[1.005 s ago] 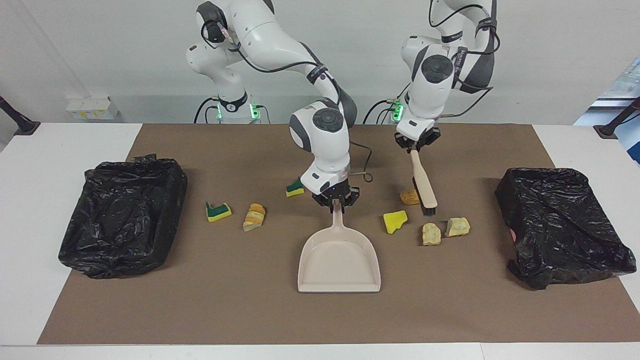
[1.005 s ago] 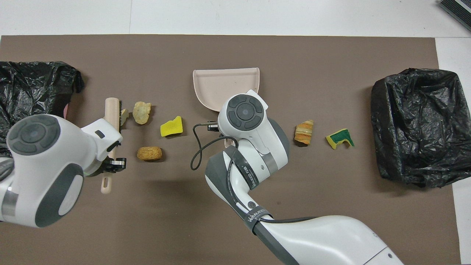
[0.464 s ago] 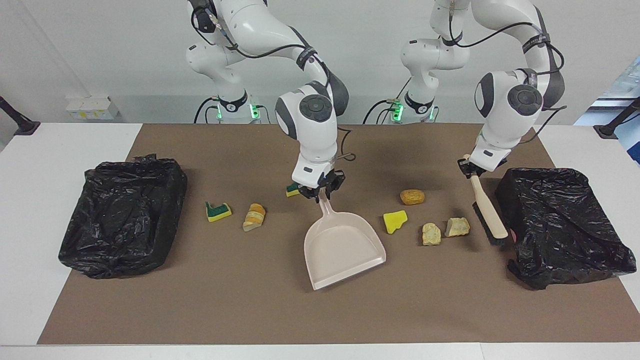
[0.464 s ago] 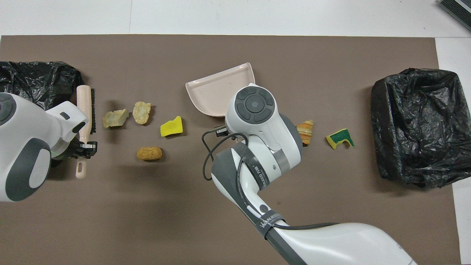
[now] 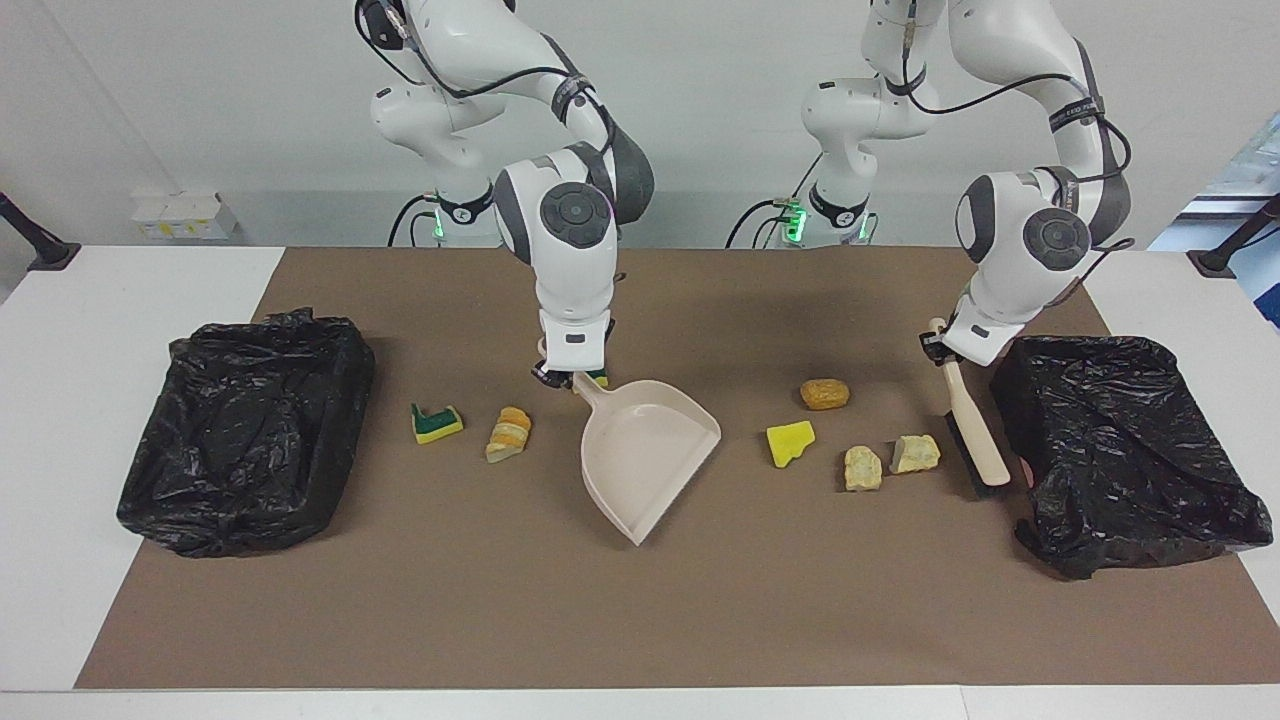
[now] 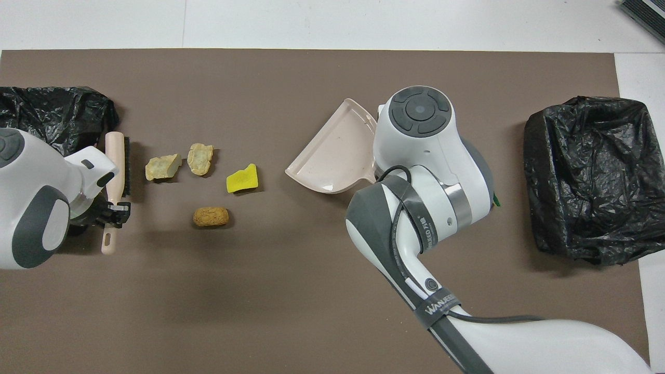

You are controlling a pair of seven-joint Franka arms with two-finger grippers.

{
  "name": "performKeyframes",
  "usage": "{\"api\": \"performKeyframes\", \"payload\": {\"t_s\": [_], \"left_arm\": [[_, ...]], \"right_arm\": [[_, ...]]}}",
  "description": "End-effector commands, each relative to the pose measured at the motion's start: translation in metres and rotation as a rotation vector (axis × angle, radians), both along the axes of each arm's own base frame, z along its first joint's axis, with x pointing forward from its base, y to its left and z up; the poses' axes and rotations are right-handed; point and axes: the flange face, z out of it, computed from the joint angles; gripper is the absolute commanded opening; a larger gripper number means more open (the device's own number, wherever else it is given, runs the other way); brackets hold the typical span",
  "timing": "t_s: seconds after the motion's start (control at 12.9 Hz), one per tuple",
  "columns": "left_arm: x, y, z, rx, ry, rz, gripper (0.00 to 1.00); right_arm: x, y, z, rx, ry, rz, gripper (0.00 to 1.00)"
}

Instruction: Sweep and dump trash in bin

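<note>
Trash (image 5: 861,467) scattered between brush (image 5: 974,435) and dustpan (image 5: 645,450), open mat (image 5: 640,620) around.

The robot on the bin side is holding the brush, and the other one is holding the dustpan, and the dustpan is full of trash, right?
Not quite: the dustpan is empty, as the overhead view shows. The scraps lie on the mat. The rest holds: the left gripper holds the brush beside a bin, and the right gripper holds the dustpan.
</note>
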Motion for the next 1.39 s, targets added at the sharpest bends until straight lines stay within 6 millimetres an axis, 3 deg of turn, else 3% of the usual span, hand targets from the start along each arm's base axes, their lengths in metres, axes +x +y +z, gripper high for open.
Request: {"api": "performKeyframes", "payload": {"t_s": [0.0,0.46,0.85,1.08,1.31], "left_arm": [[-0.005,-0.022,0.0,-0.005,-0.002,-0.058,0.0],[-0.019,-0.092,-0.002,-0.064,-0.004,-0.172,0.0],[-0.046,-0.145,-0.005,-0.148,0.025,-0.208,0.0],[-0.064,-0.194,0.0,-0.171,0.018,-0.284,0.0],[-0.094,-0.246,0.005,-0.214,0.03,-0.337,0.0]], "right_arm": [[-0.026,-0.004,-0.001,-0.064,0.01,0.188,0.0],[-0.04,-0.034,-0.029,0.006,0.075,0.563,0.0],[-0.046,-0.028,-0.037,0.03,-0.006,0.59,0.0],[-0.045,-0.027,-0.036,0.032,-0.015,0.592,0.0],[-0.043,-0.026,-0.039,0.035,-0.022,0.6,0.0]]}}
